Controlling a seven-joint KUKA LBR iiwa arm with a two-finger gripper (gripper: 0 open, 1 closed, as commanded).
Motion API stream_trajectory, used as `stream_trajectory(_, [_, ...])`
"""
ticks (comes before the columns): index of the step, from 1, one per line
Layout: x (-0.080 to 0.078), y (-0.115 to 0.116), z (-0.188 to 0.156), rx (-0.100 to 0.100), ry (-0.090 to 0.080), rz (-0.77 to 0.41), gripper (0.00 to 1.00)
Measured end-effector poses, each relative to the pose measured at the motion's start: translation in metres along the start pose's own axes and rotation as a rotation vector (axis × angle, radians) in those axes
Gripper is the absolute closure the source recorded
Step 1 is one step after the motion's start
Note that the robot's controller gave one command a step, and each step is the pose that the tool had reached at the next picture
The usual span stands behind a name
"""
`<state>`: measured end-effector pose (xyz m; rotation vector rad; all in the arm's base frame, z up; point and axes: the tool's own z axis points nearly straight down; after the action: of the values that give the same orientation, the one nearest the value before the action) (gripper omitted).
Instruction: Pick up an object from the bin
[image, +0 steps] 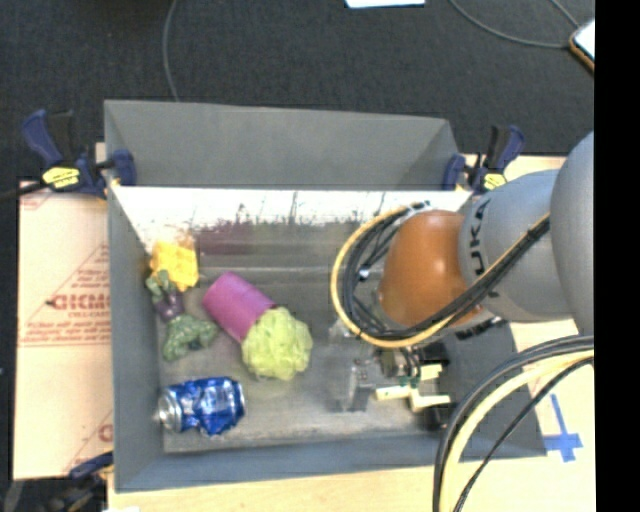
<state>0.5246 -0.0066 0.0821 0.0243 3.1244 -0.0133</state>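
My gripper (360, 385) is low over the bin floor in the right half, under the arm's orange dome, with nothing visible in it. Nearest to it, on its left, lies a clear, greyish object, then a yellow-green fuzzy ball (277, 343), a short gap away. A magenta cup (236, 303) lies on its side against the ball's upper left. A crushed blue can (203, 406) rests near the front left corner.
Along the left wall lie a yellow toy (175, 262), a small purple and green piece (165, 290) and a green toy (188, 335). The arm and its cables cover the bin's right side. The clear, greyish object lies between the ball and the gripper.
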Motion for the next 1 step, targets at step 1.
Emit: stream_trajectory(1, [-0.0251,0.0356,0.0121,0.0,-0.006,-0.036,0.0])
